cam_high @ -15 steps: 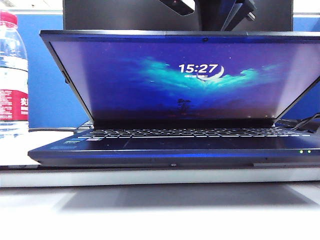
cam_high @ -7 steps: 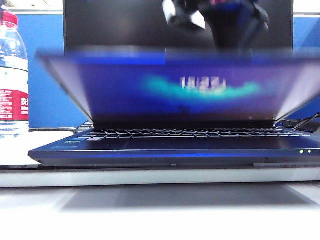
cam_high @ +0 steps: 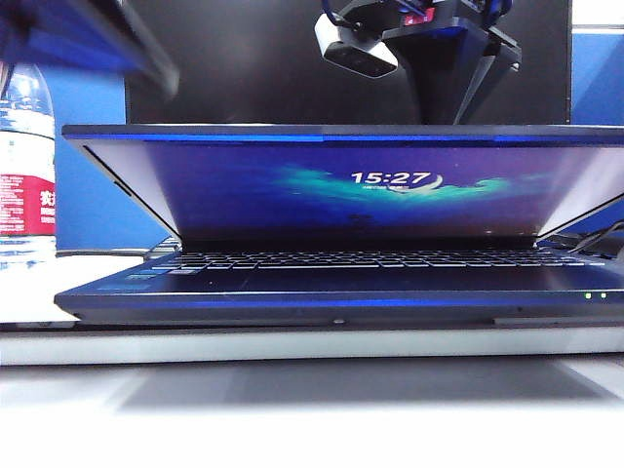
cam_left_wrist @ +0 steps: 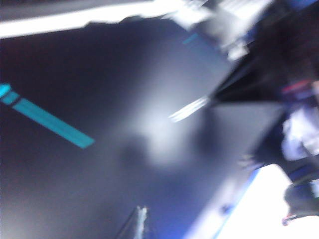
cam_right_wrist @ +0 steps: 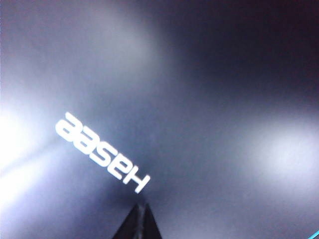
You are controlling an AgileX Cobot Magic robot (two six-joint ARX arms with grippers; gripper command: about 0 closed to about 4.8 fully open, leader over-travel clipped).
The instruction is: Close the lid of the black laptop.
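Right hand (cam_right_wrist: 139, 219), fingers pressed together, bears on the slim black laptop's (cam_high: 341, 283) half-lowered lid (cam_right_wrist: 164, 99) at twelve o'clock; left hand (cam_left_wrist: 137, 224), also closed, nearby; slippage risks slamming.

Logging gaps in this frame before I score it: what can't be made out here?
- Exterior view: both claws hidden; the lid covers the right arm's tip, the left arm is a blur at the top corner.
- Left wrist view: motion blur; left claw a sliver at the edge.
- Right wrist view: right claw cut off at the edge; contact with the lid's back uncertain.
- Water bottle: cropped, label unreadable.
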